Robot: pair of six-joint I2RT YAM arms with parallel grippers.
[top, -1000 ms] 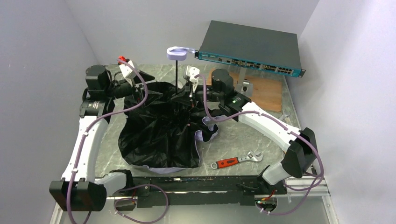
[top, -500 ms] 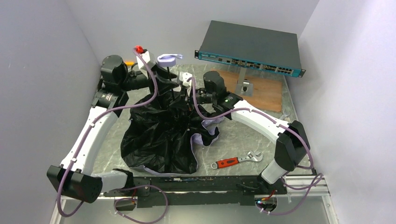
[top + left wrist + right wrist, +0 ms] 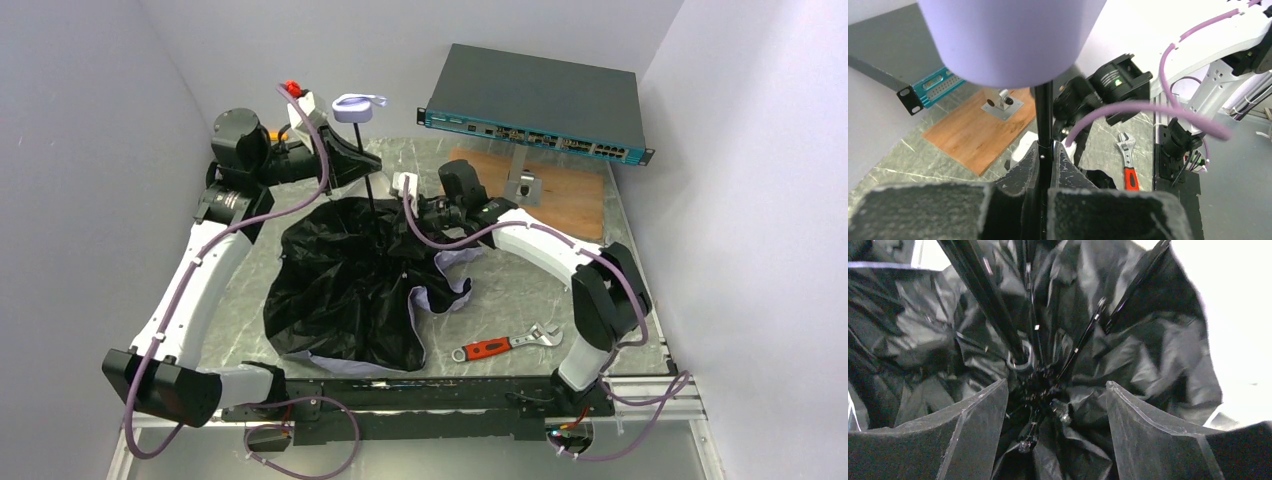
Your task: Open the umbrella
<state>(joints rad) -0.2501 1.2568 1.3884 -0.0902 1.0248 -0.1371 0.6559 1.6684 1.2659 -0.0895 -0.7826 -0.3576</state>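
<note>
Clamping umbrella shaft [image 3: 1044,117], left tool [image 3: 1044,167] raised

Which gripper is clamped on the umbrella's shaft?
The left gripper, shut on the black shaft under the lavender handle; the right gripper stands open facing the canopy.
</note>
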